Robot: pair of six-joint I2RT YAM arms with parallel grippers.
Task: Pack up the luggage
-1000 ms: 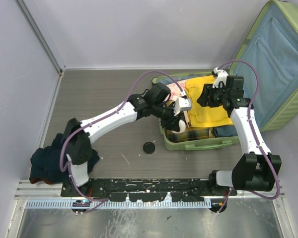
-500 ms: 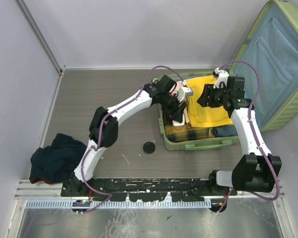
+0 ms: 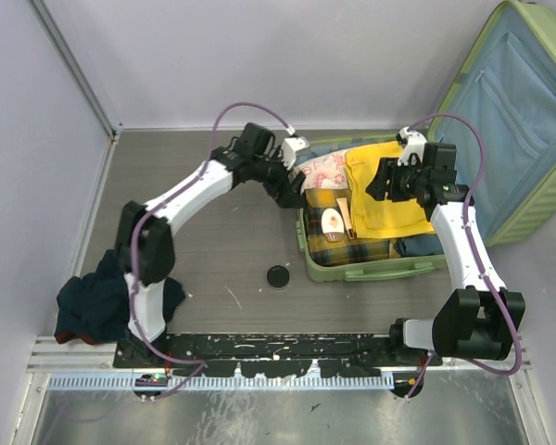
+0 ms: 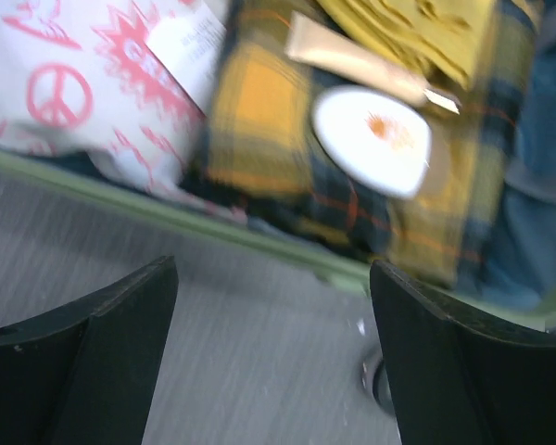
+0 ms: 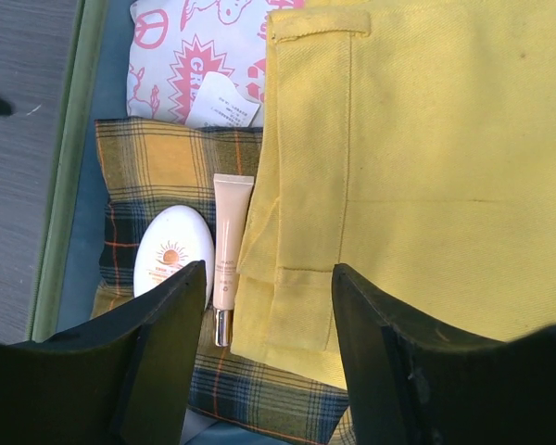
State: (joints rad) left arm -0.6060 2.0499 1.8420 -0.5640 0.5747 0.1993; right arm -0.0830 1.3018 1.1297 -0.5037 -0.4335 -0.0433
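Observation:
The luggage (image 3: pixel 371 270) lies open on the table, its blue-lined lid (image 3: pixel 519 120) propped up at the right. Inside are a yellow garment (image 3: pixel 389 185) (image 5: pixel 417 167), a plaid cloth (image 3: pixel 352 250) (image 5: pixel 157 158), a pink-printed pouch (image 3: pixel 320 171) (image 4: pixel 83 83), a white oval bottle (image 3: pixel 332 222) (image 4: pixel 371 139) (image 5: pixel 167 250) and a beige tube (image 3: pixel 345 211) (image 5: pixel 230 232). My left gripper (image 3: pixel 290 190) (image 4: pixel 273 352) is open and empty, over the table just outside the green left rim (image 4: pixel 259 243). Above the yellow garment's edge hovers my right gripper (image 3: pixel 382 181) (image 5: pixel 269 343), open and holding nothing.
A heap of dark blue clothing (image 3: pixel 102 297) lies by the left arm's base. A small black disc (image 3: pixel 278 276) sits on the table to the left of the luggage, by its front left corner. Walls close off the left and far sides.
My left gripper let go of the white bottle, which now lies on the plaid cloth, then opened wide and drew back left over the rim. The right gripper stayed put.

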